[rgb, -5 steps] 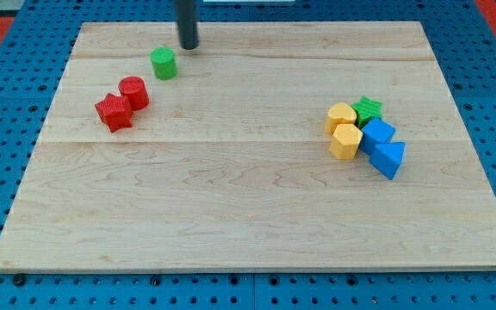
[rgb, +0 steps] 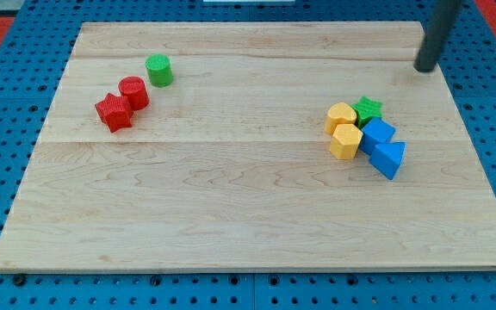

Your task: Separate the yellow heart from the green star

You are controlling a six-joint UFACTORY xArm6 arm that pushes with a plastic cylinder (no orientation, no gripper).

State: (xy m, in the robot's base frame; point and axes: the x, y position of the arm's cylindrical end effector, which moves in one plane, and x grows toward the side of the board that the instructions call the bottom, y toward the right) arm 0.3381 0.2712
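The yellow heart (rgb: 341, 115) lies at the right of the wooden board (rgb: 231, 198), touching the green star (rgb: 368, 109) on its right. My tip (rgb: 424, 69) stands on the board up and to the right of the green star, apart from it. A yellow hexagon (rgb: 346, 141) sits just below the heart.
A blue block (rgb: 377, 134) and a blue triangle (rgb: 389, 158) crowd the star's lower right. A green cylinder (rgb: 158, 70), a red cylinder (rgb: 133, 92) and a red star (rgb: 114, 112) lie at the upper left.
My rod has swung from beside the green cylinder at the upper left to the upper right of the board. The green cylinder has shifted slightly down and left.
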